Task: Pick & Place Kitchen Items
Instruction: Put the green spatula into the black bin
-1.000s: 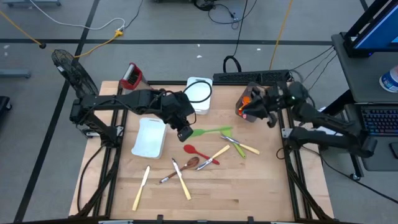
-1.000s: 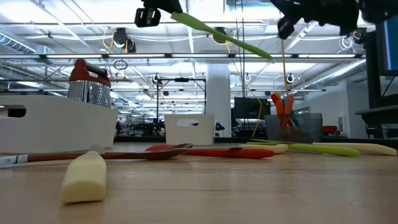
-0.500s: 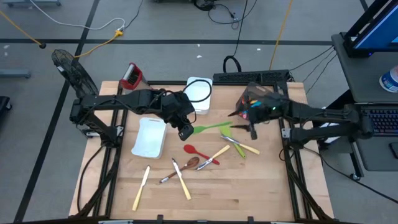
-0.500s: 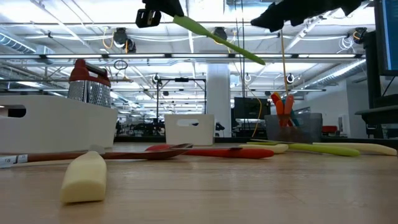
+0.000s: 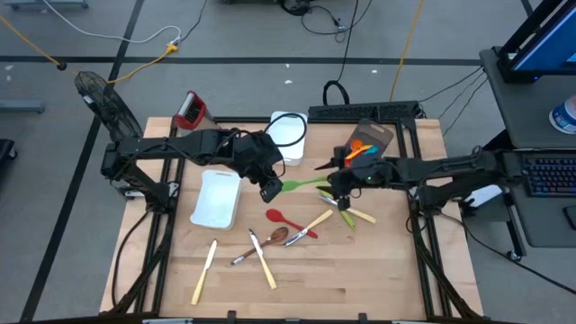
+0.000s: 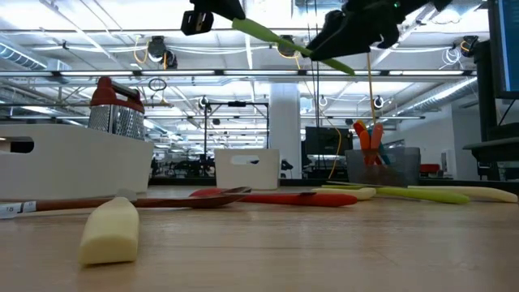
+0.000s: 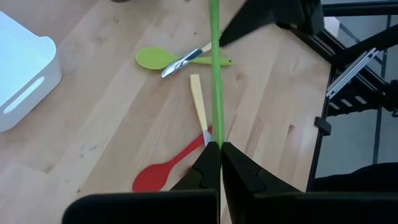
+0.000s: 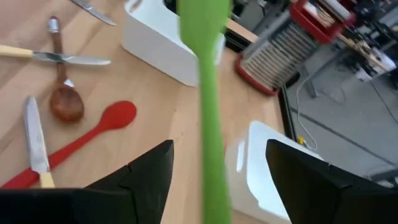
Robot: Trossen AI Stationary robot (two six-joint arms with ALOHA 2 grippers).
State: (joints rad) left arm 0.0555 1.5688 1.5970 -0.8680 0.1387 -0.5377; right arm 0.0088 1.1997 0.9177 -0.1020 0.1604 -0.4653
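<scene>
We see the left gripper [image 5: 270,188] pinching a green spatula [image 5: 301,184] aloft above the table's [image 5: 378,270] middle. The right gripper [image 5: 335,180] sits spread around the spatula's far end.

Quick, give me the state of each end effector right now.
Left end effector: closed on the handle of the green spatula, held above the table.
Right end effector: open, fingers either side of the spatula's other end, not gripping.

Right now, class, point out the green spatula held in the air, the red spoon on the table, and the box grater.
green spatula [image 7: 215,74], left wrist view, on its handle.
red spoon [image 5: 280,218], high view, on its bowl end.
box grater [image 6: 116,113], low view, on its metal face.
</scene>
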